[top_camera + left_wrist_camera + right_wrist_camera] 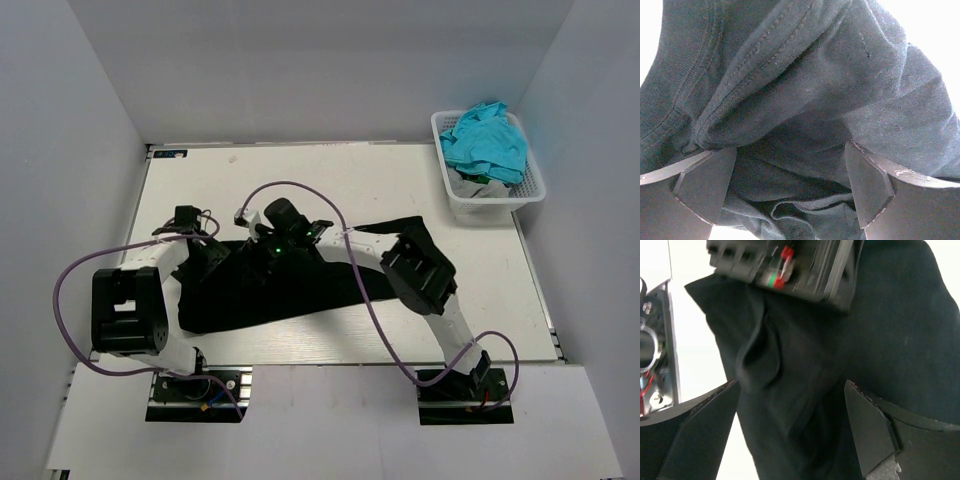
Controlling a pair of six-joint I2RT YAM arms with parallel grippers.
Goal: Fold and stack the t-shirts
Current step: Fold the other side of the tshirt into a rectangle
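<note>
The left gripper [789, 157] and right gripper [791, 392] are both standing spread wide, pinching nothing, with the crumpled black t-shirt [295, 295] lying directly beneath and between their fingers, apparently positioned so each can take a fold.

Under both arms: the black t-shirt [300, 295], partly hidden
From above, the left arm [125, 310] covers the shirt's left end and the right arm [420, 272] covers its upper middle. In the left wrist view the shirt runs past every edge, and the bottom edge cuts off the left gripper [790, 175]; the right gripper [790, 415] is cropped the same way in its own view. There, a blurred black housing [785, 270] with red and green spots above the shirt is cut by the top edge, and a metal part [652, 355] left of the shirt by the left edge. Well right of the shirt, turquoise cloth [485, 140] hides most of what lies in the white basket [530, 195].
</note>
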